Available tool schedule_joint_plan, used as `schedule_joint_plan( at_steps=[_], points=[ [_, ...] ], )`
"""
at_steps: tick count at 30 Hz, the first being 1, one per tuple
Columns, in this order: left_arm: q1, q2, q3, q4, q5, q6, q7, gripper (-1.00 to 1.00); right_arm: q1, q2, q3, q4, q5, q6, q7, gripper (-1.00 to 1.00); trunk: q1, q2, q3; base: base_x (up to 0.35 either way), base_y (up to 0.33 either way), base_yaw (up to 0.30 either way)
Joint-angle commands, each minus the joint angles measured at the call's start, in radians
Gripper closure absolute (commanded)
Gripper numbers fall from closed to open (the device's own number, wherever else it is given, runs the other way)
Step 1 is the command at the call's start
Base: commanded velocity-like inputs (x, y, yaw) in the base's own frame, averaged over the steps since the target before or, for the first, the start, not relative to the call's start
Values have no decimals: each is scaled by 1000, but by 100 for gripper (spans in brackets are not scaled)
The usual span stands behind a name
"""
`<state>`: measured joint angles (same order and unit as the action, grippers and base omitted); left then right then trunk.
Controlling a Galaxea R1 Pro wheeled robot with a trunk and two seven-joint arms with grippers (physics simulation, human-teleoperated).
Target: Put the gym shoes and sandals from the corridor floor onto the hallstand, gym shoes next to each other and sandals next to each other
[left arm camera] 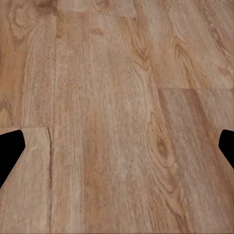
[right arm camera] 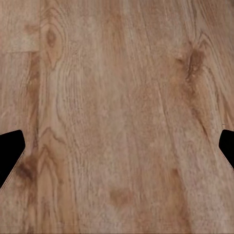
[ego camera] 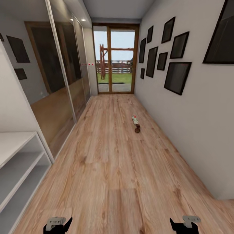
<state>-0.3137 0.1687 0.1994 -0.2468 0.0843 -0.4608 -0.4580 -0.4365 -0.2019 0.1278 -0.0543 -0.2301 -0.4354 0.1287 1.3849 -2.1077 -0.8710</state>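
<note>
A long corridor runs away from the head camera to a wood-framed glass door [ego camera: 115, 58] at the top centre. The floor [ego camera: 110, 162] is light-brown plank with wavy grain and darker knots. At mid-frame, a little right of centre and near the plain right wall [ego camera: 201, 130], lie a cream shoe [ego camera: 134, 119] with a red spot and green trim and, just below it, a small dark-brown sandal [ego camera: 137, 129]; they are too small to tell whether they touch. The rack [ego camera: 19, 162] fills the lower left: a flat pale-grey top over two open, boxy shelves. Above it, glossy mirrored panels [ego camera: 61, 71] line the left wall. Flat black rectangular frames [ego camera: 177, 77] hang on the right wall.

The left gripper [ego camera: 58, 225] sits at the bottom left and the right gripper [ego camera: 185, 223] at the bottom right. In each wrist view the dark fingertips [left arm camera: 10, 151] [right arm camera: 10, 152] sit at opposite edges, spread wide over bare planks, holding nothing.
</note>
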Motion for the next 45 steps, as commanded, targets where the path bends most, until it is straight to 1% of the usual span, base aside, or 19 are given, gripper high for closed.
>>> schedule_joint_plan(
  at_steps=[1,45],
  points=[
    [-1,0,3,1,9,2,-10,-100,-1,0,7,1,-11,-3,5,-100,0,0,-1,337,0,0],
    [-1,2,3,1,11,1,-10,-100,-1,-1,7,1,-11,-3,5,-100,0,0,-1,337,0,0]
  ],
)
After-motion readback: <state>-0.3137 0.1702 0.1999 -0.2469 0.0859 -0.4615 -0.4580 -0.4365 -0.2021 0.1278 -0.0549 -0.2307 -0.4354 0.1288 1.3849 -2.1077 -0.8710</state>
